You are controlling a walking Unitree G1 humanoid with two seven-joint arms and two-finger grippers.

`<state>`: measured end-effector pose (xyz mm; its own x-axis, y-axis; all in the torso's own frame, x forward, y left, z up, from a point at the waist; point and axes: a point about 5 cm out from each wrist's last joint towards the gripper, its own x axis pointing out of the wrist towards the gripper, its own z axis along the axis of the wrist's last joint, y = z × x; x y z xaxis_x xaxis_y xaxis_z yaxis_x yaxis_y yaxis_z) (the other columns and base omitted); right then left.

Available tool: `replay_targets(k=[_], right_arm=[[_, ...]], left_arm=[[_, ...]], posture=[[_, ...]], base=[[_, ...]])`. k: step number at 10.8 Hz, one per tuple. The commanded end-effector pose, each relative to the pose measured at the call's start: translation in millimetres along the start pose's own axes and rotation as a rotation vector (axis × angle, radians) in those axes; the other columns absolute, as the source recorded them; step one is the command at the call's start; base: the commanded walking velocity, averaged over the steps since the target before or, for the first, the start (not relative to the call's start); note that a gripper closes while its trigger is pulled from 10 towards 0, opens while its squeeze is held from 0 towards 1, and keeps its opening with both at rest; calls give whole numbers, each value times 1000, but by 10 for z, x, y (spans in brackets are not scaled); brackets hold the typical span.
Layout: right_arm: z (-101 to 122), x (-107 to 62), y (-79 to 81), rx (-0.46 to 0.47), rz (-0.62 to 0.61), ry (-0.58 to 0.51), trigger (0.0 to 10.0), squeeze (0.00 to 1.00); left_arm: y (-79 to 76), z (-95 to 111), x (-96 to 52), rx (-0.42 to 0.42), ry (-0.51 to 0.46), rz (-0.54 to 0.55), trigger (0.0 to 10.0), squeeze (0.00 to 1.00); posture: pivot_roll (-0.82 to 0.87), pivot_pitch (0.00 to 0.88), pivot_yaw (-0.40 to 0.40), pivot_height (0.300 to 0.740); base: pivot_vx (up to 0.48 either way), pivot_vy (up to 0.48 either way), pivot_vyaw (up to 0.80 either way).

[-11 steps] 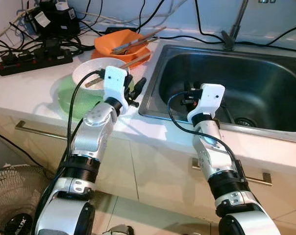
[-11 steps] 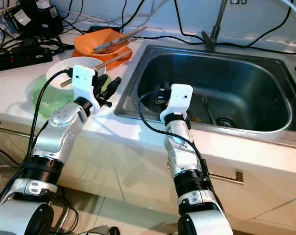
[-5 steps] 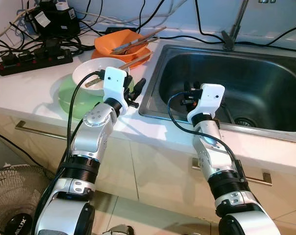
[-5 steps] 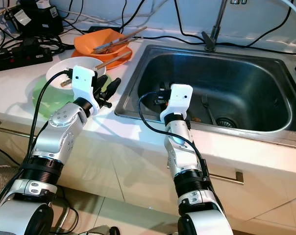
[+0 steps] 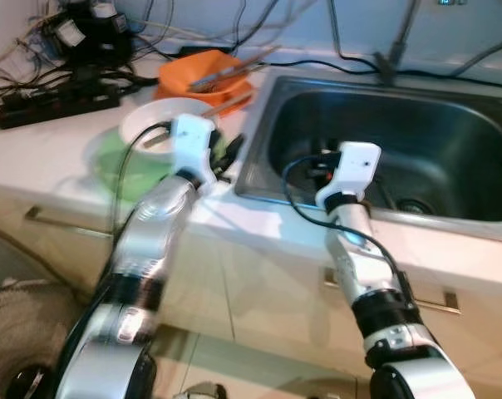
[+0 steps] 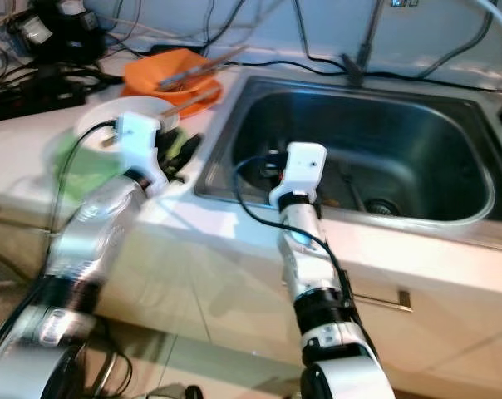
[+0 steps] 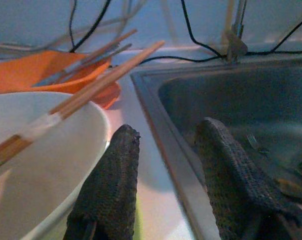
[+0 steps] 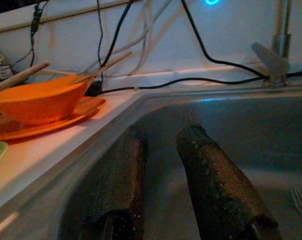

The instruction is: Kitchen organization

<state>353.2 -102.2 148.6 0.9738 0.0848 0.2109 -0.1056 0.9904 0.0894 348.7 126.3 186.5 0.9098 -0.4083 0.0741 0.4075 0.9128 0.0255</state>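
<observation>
— Dishes first: where do they sit?

— On the white bench (image 5: 51, 158), left of the sink (image 5: 450, 125). A white bowl (image 5: 155, 125) rests on a green plate (image 5: 118, 166), with a chopstick (image 7: 91, 90) lying across its rim. Behind it an orange bowl (image 5: 203, 73) stands on an orange plate (image 8: 56, 117), and more chopsticks (image 5: 234, 68) rest in that bowl.

— And the left tool?

— The left tool (image 7: 166, 165) hovers over the bench edge between the white bowl and the sink rim. Its two black fingers (image 7: 113, 190) are spread apart with nothing between them; one sits just beside the bowl's wall.

— The right one?

— The right tool (image 8: 166, 170) reaches into the sink near its left wall. Its fingers (image 8: 211, 180) are parted a little and hold nothing.

— Anything in the sink?

— A fork (image 6: 348, 179) lies on the bottom near the drain (image 6: 382, 205). The faucet (image 8: 276, 45) stands at the back rim.

— What else is on the bench?

— A black power strip (image 5: 56, 104) and a tangle of cables (image 5: 126, 37) at the far left, against the wall.
</observation>
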Motion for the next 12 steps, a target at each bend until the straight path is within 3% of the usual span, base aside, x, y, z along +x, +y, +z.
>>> replay_targets(k=[1,7,12], right_arm=[[-25,-8,-4,2,-12,16,10000,0],[-30,-12,-16,0,-22,15,10000,0],[-23,1,-12,-3,-21,11,10000,0]], left_arm=[[4,113,-36,-3,-26,-7,10000,0],[-208,57,80,-28,4,-80,10000,0],[-40,19,220,-7,37,28,10000,0]], posture=[[70,51,56,740],[56,28,65,740],[51,9,67,740]], base=[[0,0,0],[0,0,0],[0,0,0]])
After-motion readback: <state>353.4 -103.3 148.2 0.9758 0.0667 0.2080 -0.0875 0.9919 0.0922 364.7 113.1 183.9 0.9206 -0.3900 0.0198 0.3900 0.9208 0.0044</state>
